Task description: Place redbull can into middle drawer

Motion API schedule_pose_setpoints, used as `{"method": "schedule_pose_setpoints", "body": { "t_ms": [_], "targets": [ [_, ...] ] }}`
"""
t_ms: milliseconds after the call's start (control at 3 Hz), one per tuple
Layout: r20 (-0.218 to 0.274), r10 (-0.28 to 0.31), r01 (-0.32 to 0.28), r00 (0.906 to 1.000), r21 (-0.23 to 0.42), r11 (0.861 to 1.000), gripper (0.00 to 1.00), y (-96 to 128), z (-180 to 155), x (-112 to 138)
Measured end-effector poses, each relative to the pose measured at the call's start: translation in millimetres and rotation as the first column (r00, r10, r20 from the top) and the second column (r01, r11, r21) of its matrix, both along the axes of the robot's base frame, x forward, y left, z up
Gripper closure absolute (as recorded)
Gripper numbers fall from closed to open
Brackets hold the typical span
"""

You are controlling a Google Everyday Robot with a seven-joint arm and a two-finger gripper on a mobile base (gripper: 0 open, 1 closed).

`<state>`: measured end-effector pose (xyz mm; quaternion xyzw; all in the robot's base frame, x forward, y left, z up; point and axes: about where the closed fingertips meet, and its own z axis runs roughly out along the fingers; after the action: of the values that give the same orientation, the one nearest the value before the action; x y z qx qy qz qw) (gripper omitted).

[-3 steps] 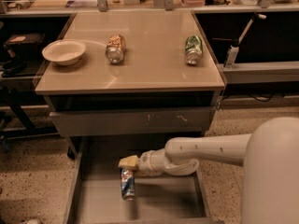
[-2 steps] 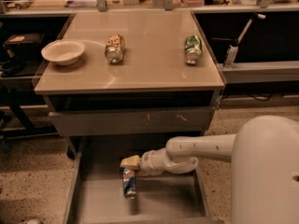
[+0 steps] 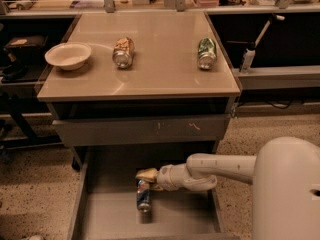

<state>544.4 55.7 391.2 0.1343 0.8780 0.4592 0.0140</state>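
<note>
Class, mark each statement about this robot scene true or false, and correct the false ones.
1. The slim silver-and-blue aluminium can lies on the beige tabletop. False: it is in the open grey-beige metal drawer tray, just below the end effector.
2. A round white bowl sits on the tabletop. True.
3. The green can stands upright. False: it lies on its side.
4. The orange-tan patterned can lies between the bowl and the green can. True.
</note>
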Motion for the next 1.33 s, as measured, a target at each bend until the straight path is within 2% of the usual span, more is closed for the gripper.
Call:
{"method": "schedule_pose_setpoints", "body": {
  "t_ms": [333, 667, 1333],
  "targets": [
    [-0.009, -0.021, 0.021, 0.9997, 0.002, 1.000, 1.00, -4.1, -7.6, 0.8],
    [-0.009, -0.021, 0.021, 0.9997, 0.002, 1.000, 0.81, -4.0, -7.7, 0.8],
    [-0.009, -0.021, 0.021, 0.9997, 0.002, 1.000, 0.34, -4.0, -7.7, 0.8]
  ]
}}
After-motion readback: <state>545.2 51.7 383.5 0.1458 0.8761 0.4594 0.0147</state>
